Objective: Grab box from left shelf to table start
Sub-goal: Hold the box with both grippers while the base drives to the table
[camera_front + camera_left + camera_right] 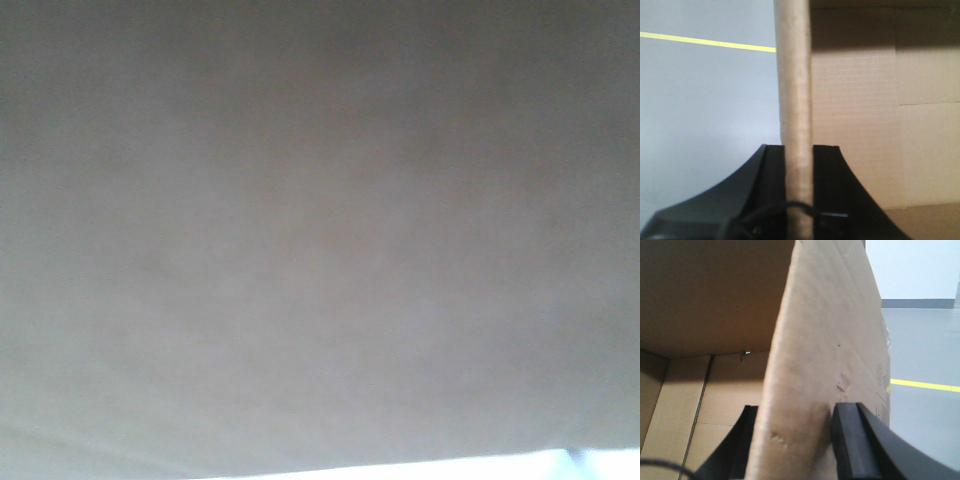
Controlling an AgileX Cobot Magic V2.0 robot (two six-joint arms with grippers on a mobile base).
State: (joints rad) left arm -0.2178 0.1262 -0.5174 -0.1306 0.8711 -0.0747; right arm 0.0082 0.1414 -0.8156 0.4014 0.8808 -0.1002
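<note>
Both grippers are clamped on cardboard. Our left gripper (798,150) has its two black fingers pressed against opposite faces of an upright wall edge of the box (865,125), and our right gripper (795,412) pinches another wall of it the same way, one finger inside and one outside. The box sits between our two wrists, close to both cameras. Its brown corrugated inside fills the right half of the left wrist view and the left half of the right wrist view, with seams and flap lines visible on the inner panels. We cannot tell what the box rests on. In the front view, a blurred tan surface (320,240) covers nearly the whole frame, with a bright strip along the bottom edge. It is too soft for us to say what it is. Beyond the box's outer faces we see a smooth grey floor (705,110). In the right wrist view a pale wall (920,270) rises above a dark baseboard (920,303). A yellow line (705,41) runs across the floor. A thin black cable (765,212) curls by the left gripper's base. Faint print marks (883,382) show on the outer face near the right gripper.
</note>
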